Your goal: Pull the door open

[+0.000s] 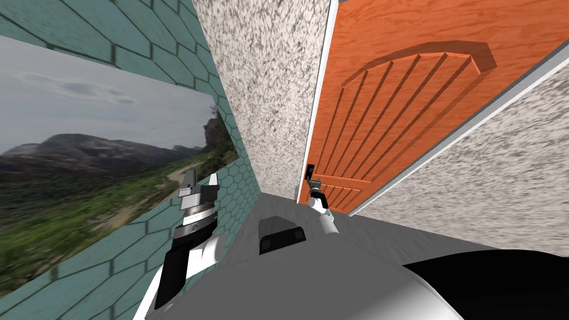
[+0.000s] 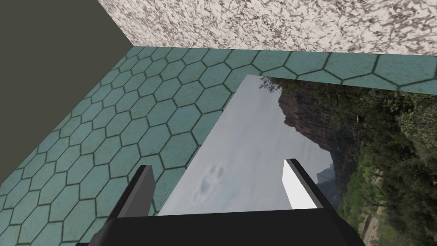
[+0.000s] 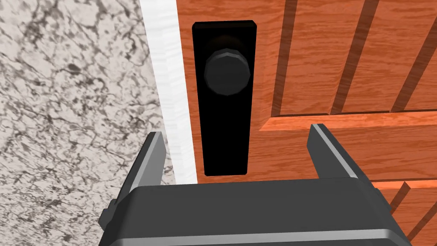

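An orange wooden door point(image 1: 400, 100) with grooved panels stands shut in a white frame point(image 1: 319, 94). Its black round knob point(image 3: 226, 71) sits on a tall black plate point(image 3: 225, 98) at the door's edge beside the frame. My right gripper point(image 3: 239, 145) is open just short of the plate, with the knob a little beyond its fingertips and nothing between the fingers. In the head view the right gripper point(image 1: 315, 185) reaches up to the black plate point(image 1: 310, 169). My left gripper point(image 1: 199, 183) is raised by the left wall, open and holding nothing.
Speckled white-grey walls point(image 1: 266, 89) flank the door on both sides. A teal hexagon-tiled wall point(image 1: 139, 44) with a large landscape picture point(image 1: 94, 166) runs close along my left. Grey floor point(image 1: 378, 233) lies before the door.
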Robot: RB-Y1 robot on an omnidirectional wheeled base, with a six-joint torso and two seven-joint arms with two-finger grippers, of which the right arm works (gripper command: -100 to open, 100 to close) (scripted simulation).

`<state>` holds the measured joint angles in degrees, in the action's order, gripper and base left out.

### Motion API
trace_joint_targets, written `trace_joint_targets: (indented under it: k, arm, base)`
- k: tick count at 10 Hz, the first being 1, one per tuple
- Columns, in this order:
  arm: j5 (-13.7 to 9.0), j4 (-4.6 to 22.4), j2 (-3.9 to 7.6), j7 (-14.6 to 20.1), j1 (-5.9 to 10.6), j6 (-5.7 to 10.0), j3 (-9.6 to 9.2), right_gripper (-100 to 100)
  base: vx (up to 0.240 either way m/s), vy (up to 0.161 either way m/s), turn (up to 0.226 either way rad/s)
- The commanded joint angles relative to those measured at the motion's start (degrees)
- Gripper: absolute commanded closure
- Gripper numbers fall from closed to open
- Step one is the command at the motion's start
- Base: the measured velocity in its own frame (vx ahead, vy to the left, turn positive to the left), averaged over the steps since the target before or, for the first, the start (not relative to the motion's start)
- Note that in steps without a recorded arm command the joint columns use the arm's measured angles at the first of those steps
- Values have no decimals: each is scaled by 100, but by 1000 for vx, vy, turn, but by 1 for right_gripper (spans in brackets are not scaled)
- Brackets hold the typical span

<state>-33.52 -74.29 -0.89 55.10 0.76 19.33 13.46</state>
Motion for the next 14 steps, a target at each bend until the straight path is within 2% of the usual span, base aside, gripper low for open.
trace_joint_targets:
  k: [1,2,4,8,9,10,11,14]
  arm:
    - [-39,41,183,92,-28,8,39,-100]
    - [-70,74,306,166,-51,15,70,-100]
    - [-107,112,434,252,-77,23,106,-100]
    - [-272,284,892,641,-196,58,270,-100]
    - [-301,314,959,709,-217,64,299,-100]
    - [-291,269,933,644,-195,6,299,-100]
    - [-291,269,933,644,-195,6,299,100]
    - [-291,269,933,644,-195,6,299,100]
  base:
    - [80,2,82]
    - [145,-8,97]
    - [123,-19,61]
    - [172,-18,113]
    - [196,-19,104]
    - [83,-13,21]
    - [-10,-1,-36]
    - [-25,2,8]
